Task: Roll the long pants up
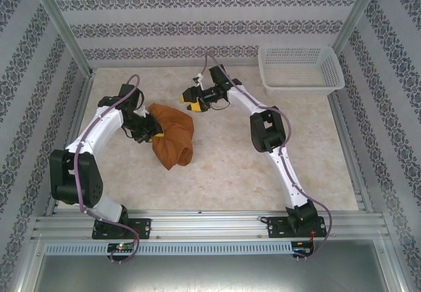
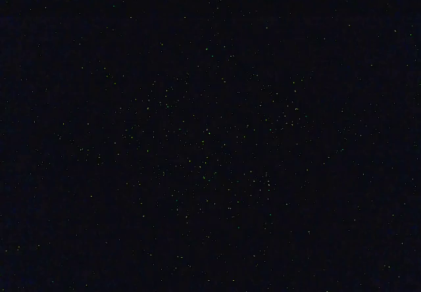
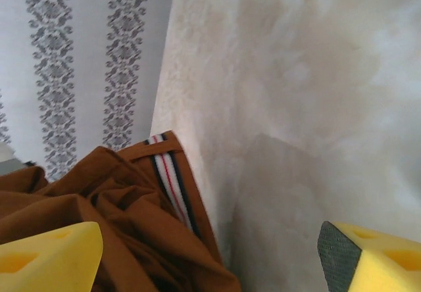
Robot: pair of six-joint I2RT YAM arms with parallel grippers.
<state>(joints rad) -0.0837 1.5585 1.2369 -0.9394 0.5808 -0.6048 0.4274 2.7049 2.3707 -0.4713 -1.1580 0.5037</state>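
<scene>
We see a big pale marbled surface [image 1: 263, 180] with patterned walls around it. Two white and black robot arms start at its near edge. The left arm [image 1: 99, 127] bends in from the left edge. The right arm [image 1: 283, 160] reaches from the right side toward the middle of the far edge.

The rust-brown cloth long pants [image 1: 174, 137] lie in a crumpled heap on the surface. They are left of the middle, well apart from every edge. A white plastic mesh basket [image 1: 302, 88] sits in the far right corner, well apart from the pants.

The left gripper [image 1: 154, 134] is pushed into the left side of the heap and touches the cloth. We cannot tell if it is clenched on the cloth.

The right gripper [image 1: 191, 101] is near the far side of the heap. In the right wrist view its yellow foam fingers [image 3: 46, 259] stand wide apart, released, with nothing held. There the brown folds show a thin ribbon [image 3: 172, 180] striped in white, red and dark blue.
</scene>
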